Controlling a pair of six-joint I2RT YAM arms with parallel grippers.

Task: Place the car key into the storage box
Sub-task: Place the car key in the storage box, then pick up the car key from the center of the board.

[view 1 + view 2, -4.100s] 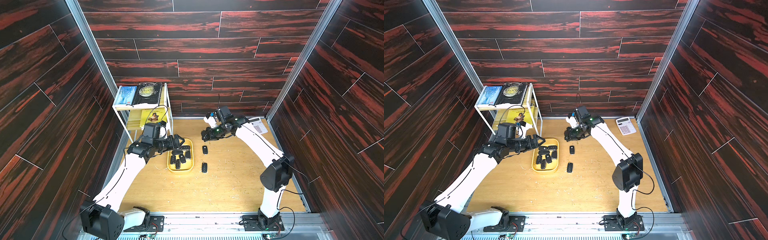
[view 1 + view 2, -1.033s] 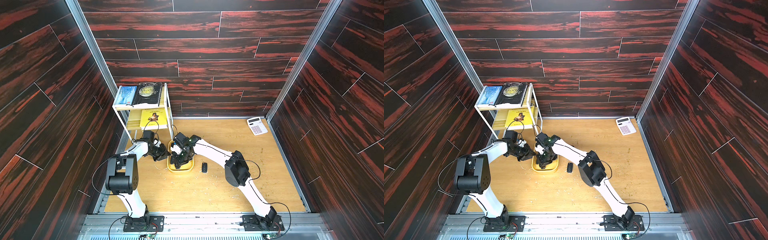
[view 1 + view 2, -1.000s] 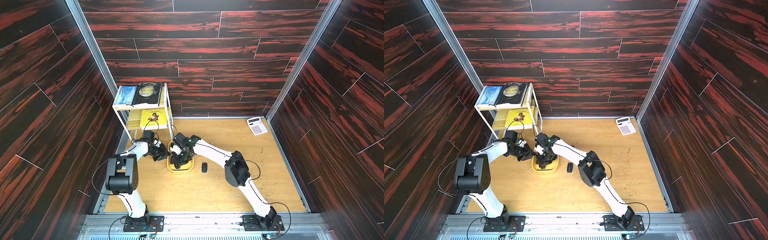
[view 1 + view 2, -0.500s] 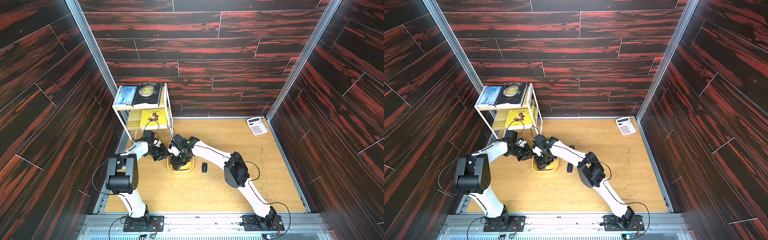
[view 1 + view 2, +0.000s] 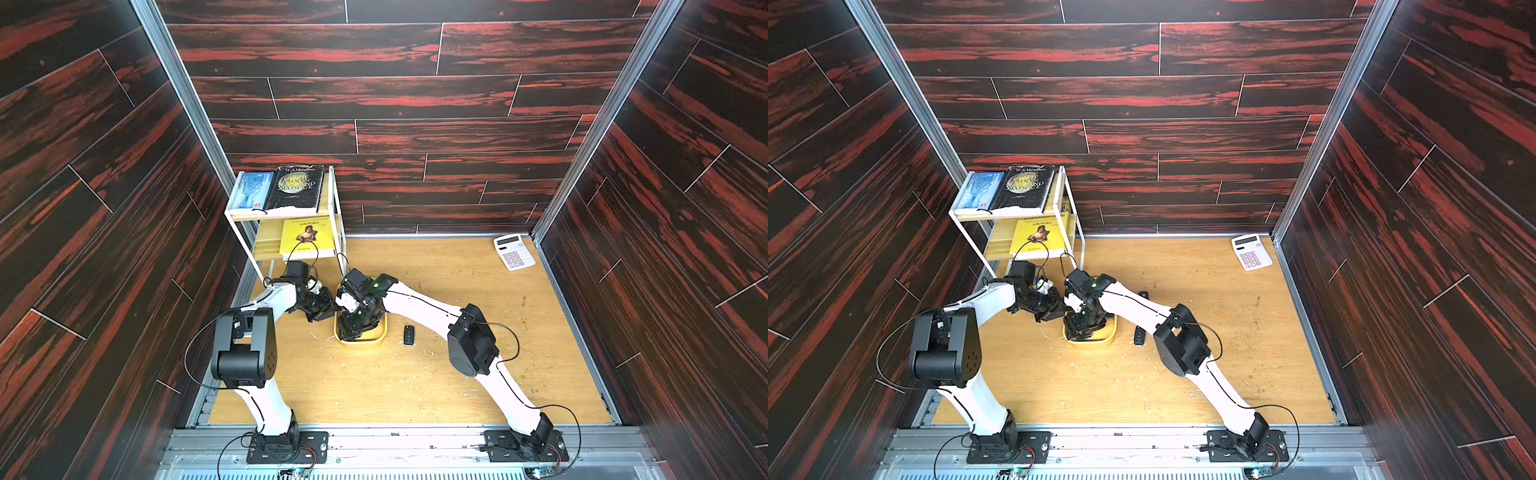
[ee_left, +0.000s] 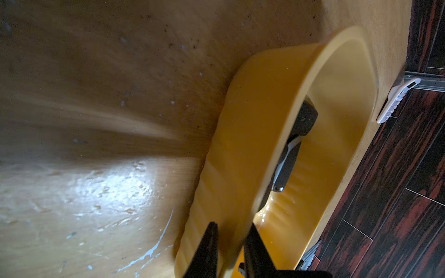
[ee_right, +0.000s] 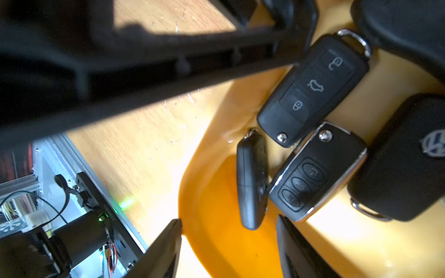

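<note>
Looking down on a pale wood table (image 5: 374, 386), scuffed and strewn with light flecks (image 5: 322, 334). Shut in on the left, right and far sides by dark, red-streaked plank walls (image 5: 395, 104), with two silver posts (image 5: 183, 91) at the far corners.

Counting what stands there:
- At far left, one white rack (image 5: 268, 245) with three books (image 5: 297, 187), two on the top tier and one yellow below.
- At far right, one calculator (image 5: 514, 252).
- Left of centre, one yellow box (image 5: 361, 340).
- Above the box, two arms, both bent over it.

Pinching the box's left wall with the left gripper (image 6: 232, 226), fingers clenched on either side of it. Hanging low over the near left corner of the box with the right gripper (image 7: 228, 219), fingers spread and grasping nothing. Leaving the key (image 7: 251, 178) on its edge inside the box, just past those fingertips and touching neither.

Counting three more keys (image 7: 313, 89) packed beside it, plus a dark blurred shape too unclear to name. Counting one loose key (image 5: 409, 335) on the table just right of the box, and a second fob (image 5: 1144, 295) farther back, mostly hidden behind the right arm.
</note>
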